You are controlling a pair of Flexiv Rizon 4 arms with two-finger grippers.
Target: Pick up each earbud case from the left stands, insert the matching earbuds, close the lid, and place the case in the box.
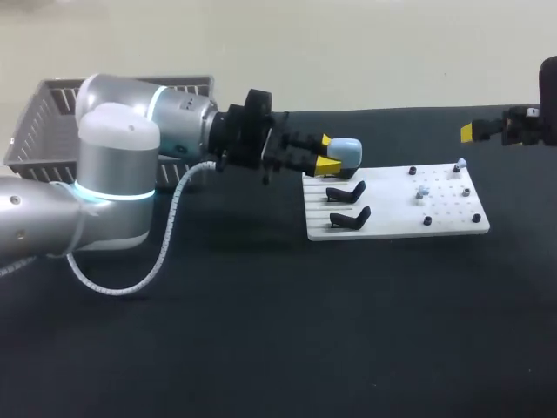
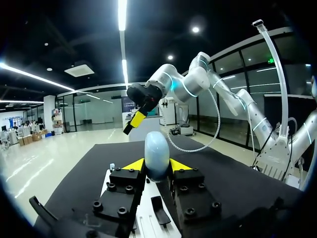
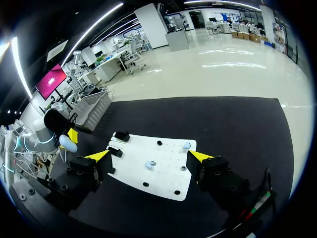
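A pale blue earbud case (image 1: 348,152) hangs over the back left corner of the white board (image 1: 392,222), and my left gripper (image 1: 329,153) is shut on it. In the left wrist view the case (image 2: 157,151) stands upright, lid closed, between the yellow tips. Two black stands (image 1: 346,192) (image 1: 350,218) on the board's left part are bare. Small pale earbuds (image 1: 422,190) (image 1: 459,163) lie on the board's right part. My right gripper (image 1: 470,131) hovers open off the board's far right; in its wrist view (image 3: 149,156) the board (image 3: 163,181) lies under it.
A grey mesh basket (image 1: 39,117) stands at the back left behind my left arm. Several black pegs (image 1: 427,220) dot the board's right half. My left arm's white cable (image 1: 165,252) loops over the dark table in front of the basket.
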